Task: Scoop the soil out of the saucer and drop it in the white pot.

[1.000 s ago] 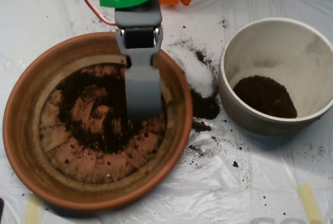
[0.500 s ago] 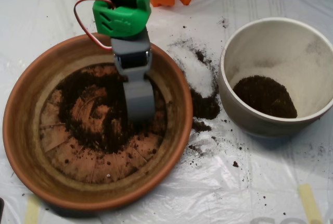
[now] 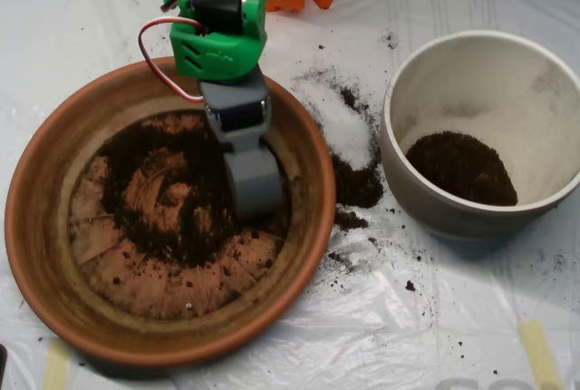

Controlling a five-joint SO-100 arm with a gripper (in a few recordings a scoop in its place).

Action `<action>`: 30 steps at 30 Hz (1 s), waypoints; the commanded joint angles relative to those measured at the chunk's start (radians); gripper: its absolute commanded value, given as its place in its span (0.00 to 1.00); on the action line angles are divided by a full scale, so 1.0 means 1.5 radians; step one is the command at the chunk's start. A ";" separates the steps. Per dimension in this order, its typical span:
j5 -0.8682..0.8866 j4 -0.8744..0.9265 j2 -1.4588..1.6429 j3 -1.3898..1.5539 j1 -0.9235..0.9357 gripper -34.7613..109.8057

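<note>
The terracotta saucer [image 3: 36, 227] fills the left half of the overhead view. Dark soil [image 3: 195, 231] lies in a broken ring on its ribbed floor. My grey scoop [image 3: 253, 189] points down into the right part of the saucer, its tip on the soil by the inner wall; its underside is hidden from above. The green and orange arm [image 3: 217, 32] reaches in over the saucer's far rim. At the right stands the white pot [image 3: 408, 181] with a mound of soil [image 3: 462, 168] inside.
Between saucer and pot lie a white powder patch [image 3: 343, 127] and a spilled soil clump [image 3: 358, 186]. Crumbs [image 3: 349, 258] are scattered on the plastic-covered table. Tape strips [image 3: 536, 349] mark the sheet. A red wire [image 3: 149, 54] loops beside the arm.
The arm has lowered and tipped steeper over the saucer. The scoop looks shorter from above and its tip has pressed down into the soil at the saucer's right side.
</note>
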 commanded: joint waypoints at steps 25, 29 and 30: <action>-0.001 -0.007 -0.041 -0.073 0.044 0.37; 0.002 -0.030 -0.013 -0.053 0.037 0.34; 0.004 -0.031 -0.011 -0.053 0.036 0.32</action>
